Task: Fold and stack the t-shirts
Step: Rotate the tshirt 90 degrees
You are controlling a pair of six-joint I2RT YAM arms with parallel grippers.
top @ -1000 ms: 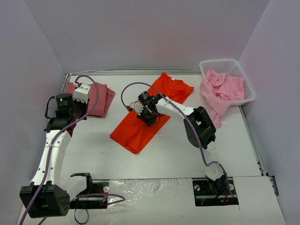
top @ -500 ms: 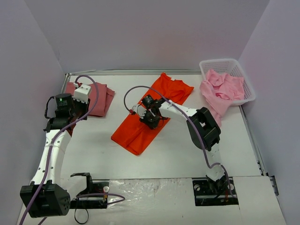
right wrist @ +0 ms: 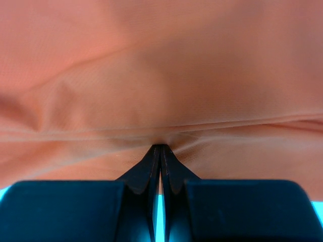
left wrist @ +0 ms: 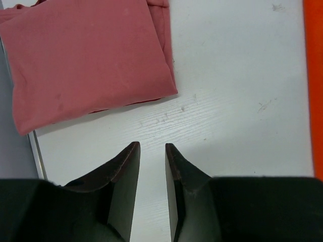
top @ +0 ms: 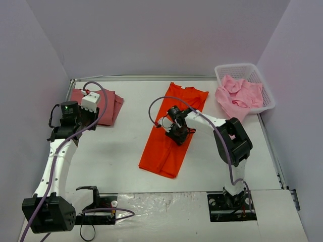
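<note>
- Since a second earlier, I dragged the orange-red shirt rightward, right fingers pinching its cloth to square it.
- My left fingers hung slightly spread, empty.

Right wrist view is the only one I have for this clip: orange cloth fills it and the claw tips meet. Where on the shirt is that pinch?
Observer: From above, the right claw sits about midway along the orange-red t-shirt, which lies as a long narrow strip in the middle of the table.
Operator: And the other arm?
Observer: The left claw is open and holds nothing, over bare table beside the folded rose-red t-shirt at far left.
Operator: Any shirts left to do?
Observer: Yes, light pink t-shirts are heaped in the white basket at far right, with cloth spilling over its rim.
</note>
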